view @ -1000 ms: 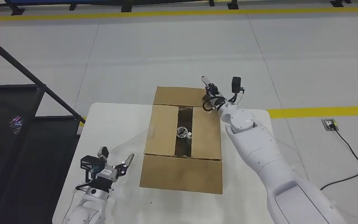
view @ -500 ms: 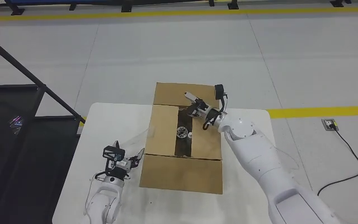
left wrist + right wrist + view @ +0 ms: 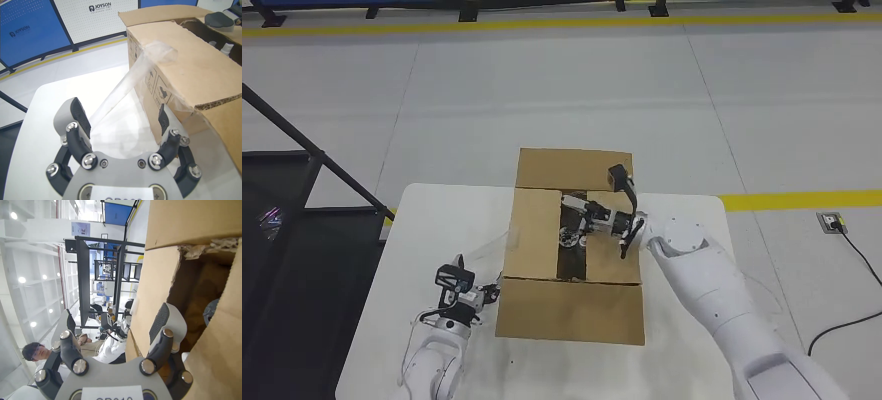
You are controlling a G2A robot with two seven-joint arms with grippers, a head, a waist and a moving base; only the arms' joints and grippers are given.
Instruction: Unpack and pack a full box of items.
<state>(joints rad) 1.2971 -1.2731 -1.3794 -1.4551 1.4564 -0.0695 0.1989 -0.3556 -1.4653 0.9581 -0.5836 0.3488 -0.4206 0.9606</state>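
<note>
Left claw (image 3: 119, 105): wide open, empty, box (image 3: 189, 62) just beside it, loose tape (image 3: 132, 75) between its fingers.
Right claw (image 3: 116, 311): open, empty, astride a top flap (image 3: 153, 285).

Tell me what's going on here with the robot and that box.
A robot is working on a cardboard box on a table. Its top flaps are partly open, with items showing in the gap. The right gripper is open at that gap, a flap edge between its fingers. The left gripper is open by the box's near corner, with a loose strip of tape from the box running between its fingers.
</note>
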